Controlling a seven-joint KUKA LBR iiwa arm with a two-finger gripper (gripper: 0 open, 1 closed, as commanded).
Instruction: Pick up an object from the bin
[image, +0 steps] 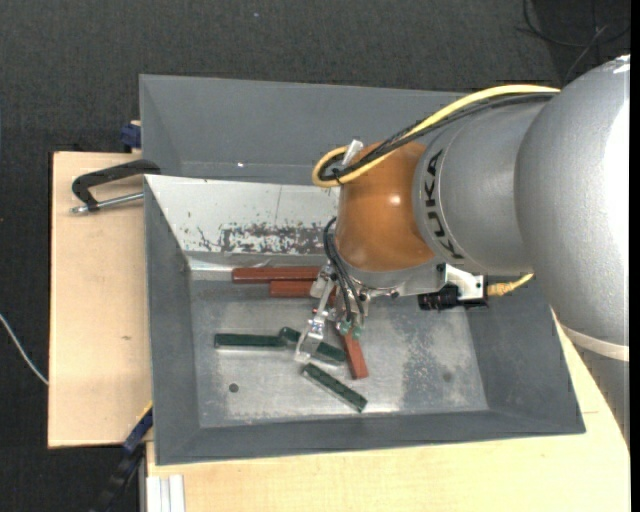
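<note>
Where the grey arm (500, 190) carries the letters KUKA beside its orange cover (385, 210), it bends down from 3 o'clock into the bin (170, 330). Its gripper (312, 345) hangs mid-floor over the near end of a dark green bar (250, 341); open or closed, I cannot tell. A red-brown bar (354, 358) lies at its 4 o'clock and a second green bar (335, 387) at 5.

Matt grey metal bin (460, 372), scuffed back wall (262, 238), glossy orange cover (385, 212), seemingly plastic green stick (250, 341)
</note>
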